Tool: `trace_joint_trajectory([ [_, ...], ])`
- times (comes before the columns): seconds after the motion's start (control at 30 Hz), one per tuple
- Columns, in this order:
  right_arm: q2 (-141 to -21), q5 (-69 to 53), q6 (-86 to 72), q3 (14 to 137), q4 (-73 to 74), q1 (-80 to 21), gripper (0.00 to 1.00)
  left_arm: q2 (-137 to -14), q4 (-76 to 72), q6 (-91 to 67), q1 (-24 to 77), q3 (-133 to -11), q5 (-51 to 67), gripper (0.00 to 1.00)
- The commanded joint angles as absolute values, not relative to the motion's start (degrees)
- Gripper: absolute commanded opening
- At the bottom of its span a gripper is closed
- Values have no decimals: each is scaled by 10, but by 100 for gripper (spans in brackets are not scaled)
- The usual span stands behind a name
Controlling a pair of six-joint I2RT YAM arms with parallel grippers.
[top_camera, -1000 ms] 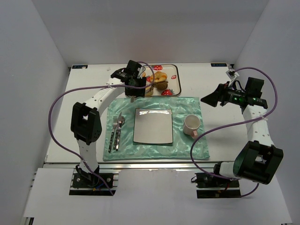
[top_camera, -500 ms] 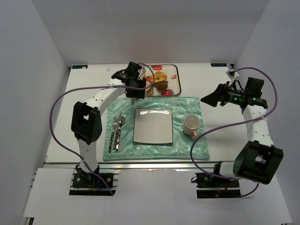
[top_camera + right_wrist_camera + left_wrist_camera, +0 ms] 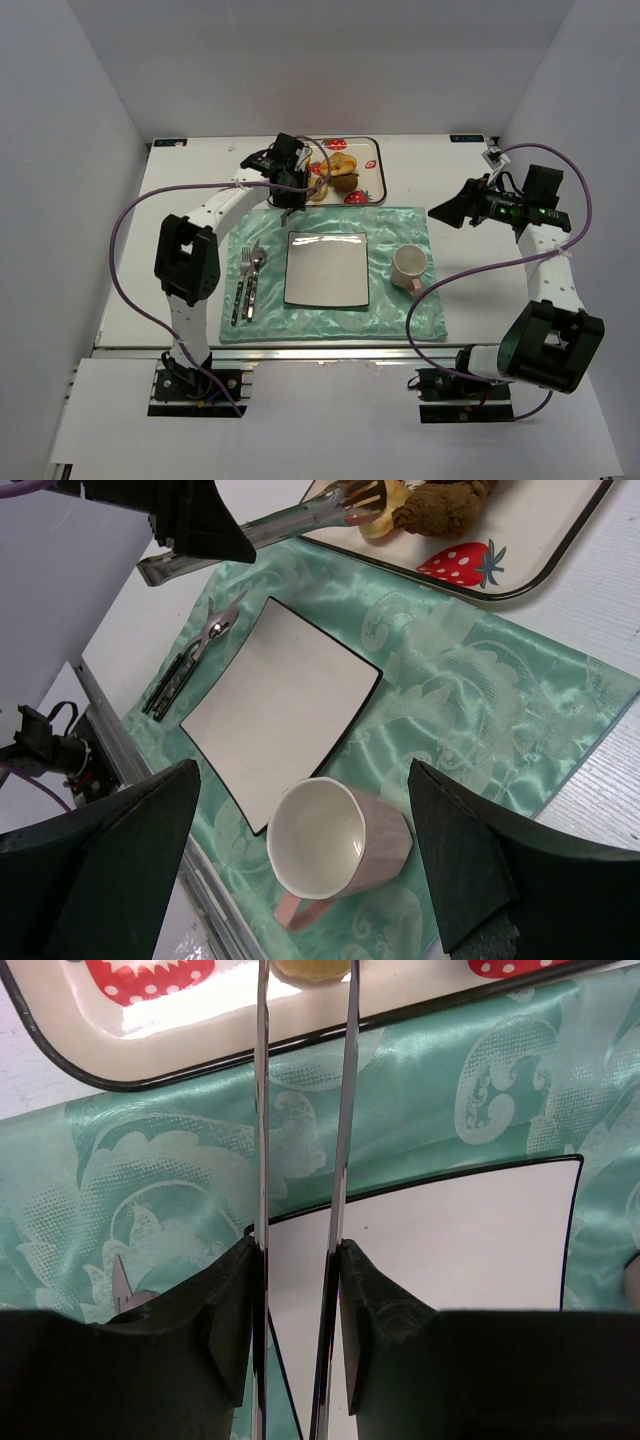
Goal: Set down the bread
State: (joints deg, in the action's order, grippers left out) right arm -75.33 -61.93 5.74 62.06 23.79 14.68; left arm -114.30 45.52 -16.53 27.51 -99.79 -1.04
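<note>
Bread [image 3: 305, 968] cropped from view
In the left wrist view, bread and tongs [image 3: 262, 1110] are cut off by the top edge.

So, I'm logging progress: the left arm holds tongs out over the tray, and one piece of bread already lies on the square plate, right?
Not quite: the top view shows the plate bare. The bread is all on the tray. The left gripper does hold the tongs out over the tray.
</note>
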Motion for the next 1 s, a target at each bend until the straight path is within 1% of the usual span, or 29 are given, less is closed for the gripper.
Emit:
trace_joint_trajectory([
  [0.0, -741, -637, 54, 621, 223, 151, 89, -1073, 438, -163, 277, -1015, -30, 34],
  [0.17, -743, -638, 52, 622, 222, 151, 89, -1034, 454, -169, 277, -1027, -20, 34],
  [0.3, -744, -638, 50, 623, 221, 151, 89, -988, 454, -182, 277, -988, -1, 34],
  [0.47, -744, -635, 51, 623, 224, 151, 89, -890, 465, -194, 277, -887, 57, 33],
  [0.67, -748, -640, 42, 622, 217, 152, 89, -780, 483, -207, 278, -748, 77, 33],
  [0.8, -751, -646, 39, 626, 215, 151, 89, -755, 467, -221, 281, -686, 84, 34],
  [0.97, -751, -648, 40, 630, 222, 151, 89, -766, 455, -225, 299, -663, 88, 35],
])
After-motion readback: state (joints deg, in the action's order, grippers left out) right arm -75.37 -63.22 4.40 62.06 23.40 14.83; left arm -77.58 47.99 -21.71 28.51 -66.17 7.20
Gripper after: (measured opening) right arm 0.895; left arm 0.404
